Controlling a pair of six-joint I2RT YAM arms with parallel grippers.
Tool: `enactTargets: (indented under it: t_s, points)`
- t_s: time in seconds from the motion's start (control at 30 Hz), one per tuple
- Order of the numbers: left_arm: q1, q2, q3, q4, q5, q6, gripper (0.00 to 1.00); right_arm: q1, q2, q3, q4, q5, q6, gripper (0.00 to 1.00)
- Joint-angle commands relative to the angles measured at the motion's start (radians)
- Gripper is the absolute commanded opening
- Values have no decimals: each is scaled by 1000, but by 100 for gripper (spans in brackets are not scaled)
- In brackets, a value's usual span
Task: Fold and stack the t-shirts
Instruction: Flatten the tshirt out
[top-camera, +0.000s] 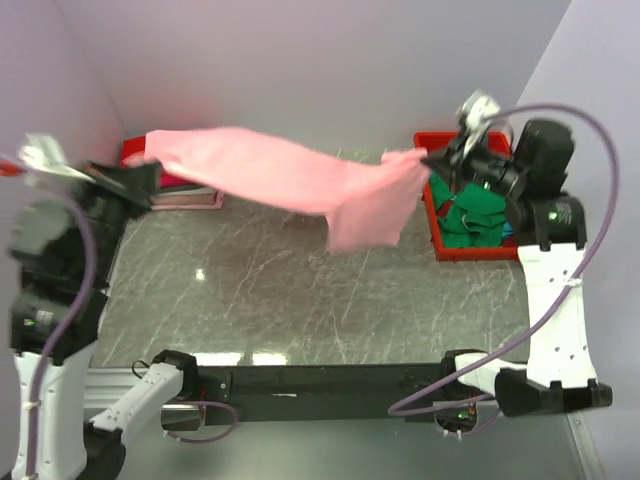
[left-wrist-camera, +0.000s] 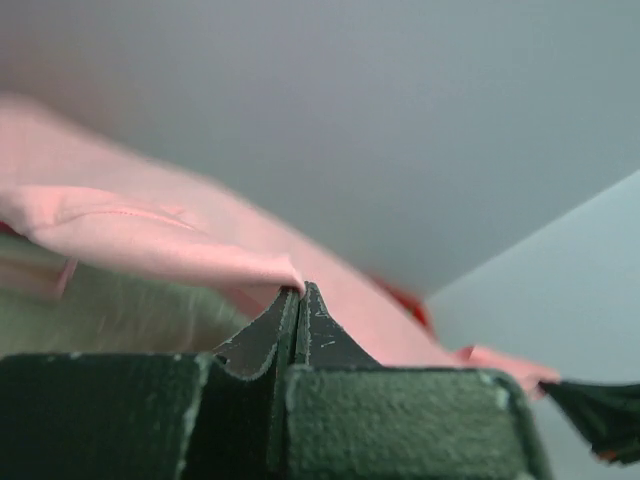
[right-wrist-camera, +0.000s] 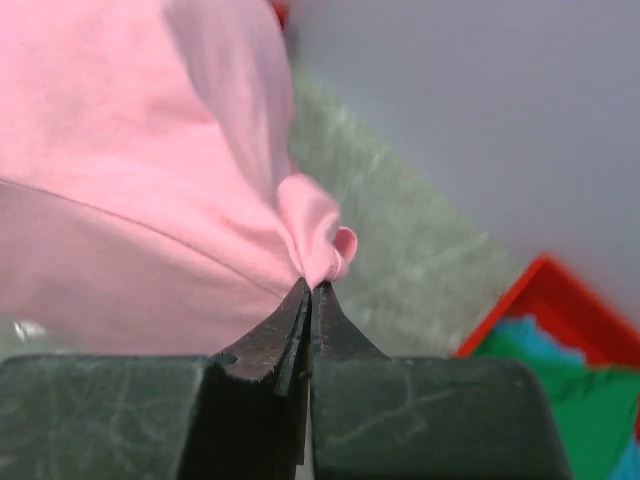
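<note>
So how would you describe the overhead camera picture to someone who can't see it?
A light pink t-shirt hangs stretched in the air between two robot arms, the left tool and right tool each pinching one end above a grey marbled table. A red bin at the right holds green shirts.

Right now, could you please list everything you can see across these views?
table: one, grey marbled, under everything
pink t-shirt: one, light pink, stretched in the air, held at both ends
bin: one, red, far right of the table
shirts in the bin: number unclear, green and teal-blue, bunched inside
folded pile: number unclear, red and pinkish, far left corner
left gripper: one, black, shut on the pink t-shirt's left end
right gripper: one, black, shut on its right end
</note>
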Motion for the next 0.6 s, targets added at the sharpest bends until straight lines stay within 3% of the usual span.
enactTargets:
  t_s: [0.0,0.13,0.23,0.33,0.57]
  points:
    - [2,-45,-279,-133,131,-68,0,-30,-79,-231,-116,-2,-165,0]
    - [2,-200,-614,-271,238,-129,0,-28,-142,-451,-251,93,-325,0]
    - [2,-292,-858,-291,416,-188,0,-30,-156,-627,-302,149,-436,0]
    - [2,-371,-1038,-297,502,-206,1,-28,-134,-802,-350,199,-545,0]
    - [0,-327,-1142,-368,624,-133,1,-30,-56,-879,-427,302,-655,0]
